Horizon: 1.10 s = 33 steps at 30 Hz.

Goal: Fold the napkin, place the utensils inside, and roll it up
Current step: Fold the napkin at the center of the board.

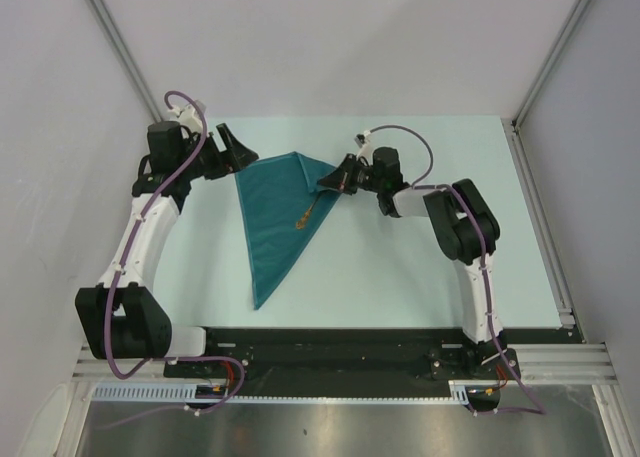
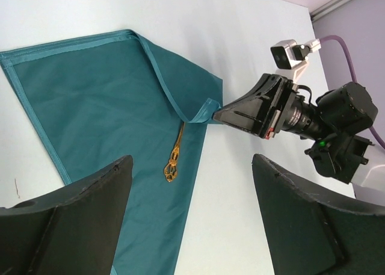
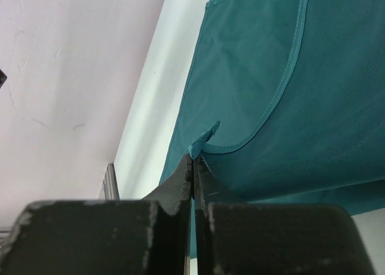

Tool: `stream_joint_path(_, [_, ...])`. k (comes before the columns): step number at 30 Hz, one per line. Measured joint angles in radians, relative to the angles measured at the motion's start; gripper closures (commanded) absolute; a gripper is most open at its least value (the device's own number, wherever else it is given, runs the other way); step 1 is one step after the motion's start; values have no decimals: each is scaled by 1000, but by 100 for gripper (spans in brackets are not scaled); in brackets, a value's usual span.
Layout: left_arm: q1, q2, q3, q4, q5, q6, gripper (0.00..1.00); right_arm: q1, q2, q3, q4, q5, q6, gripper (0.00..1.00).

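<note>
Teal napkin [image 1: 275, 217] folded to triangle, frame centre on worktop [image 1: 420, 267]; gold fork [image 1: 305, 215] lying on it; right hand [image 1: 326, 183] pinching its right corner; left hand [image 1: 240, 152] spread wide, empty, upper left

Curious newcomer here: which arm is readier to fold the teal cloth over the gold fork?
Right. The right gripper pinches a corner of the teal cloth napkin near the gold fork; the left gripper is open.

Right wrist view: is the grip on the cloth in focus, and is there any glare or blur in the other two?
Right wrist: the right hand is soft and dark up close, the pinched napkin corner sharper behind it. Left wrist: the left hand looms blurred, the fork crisp. Top: even light, mild sheen on the metal panel.
</note>
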Motion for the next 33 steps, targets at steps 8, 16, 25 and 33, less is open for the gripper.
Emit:
stream_joint_path(8, [0,-2,-1,0,0,0,15,37,-19,-66,23,-4,-3,100])
stream_joint_path(16, [0,-2,-2,1,0,-1,15,70,-19,-93,35,-8,-2,100])
stream_joint_path(25, [0,-2,-2,1,0,-1,15,87,-19,-93,32,-8,-3,88])
stream_joint_path(33, [0,-9,-2,1,0,-1,11,118,-34,-95,-46,-11,-71,48])
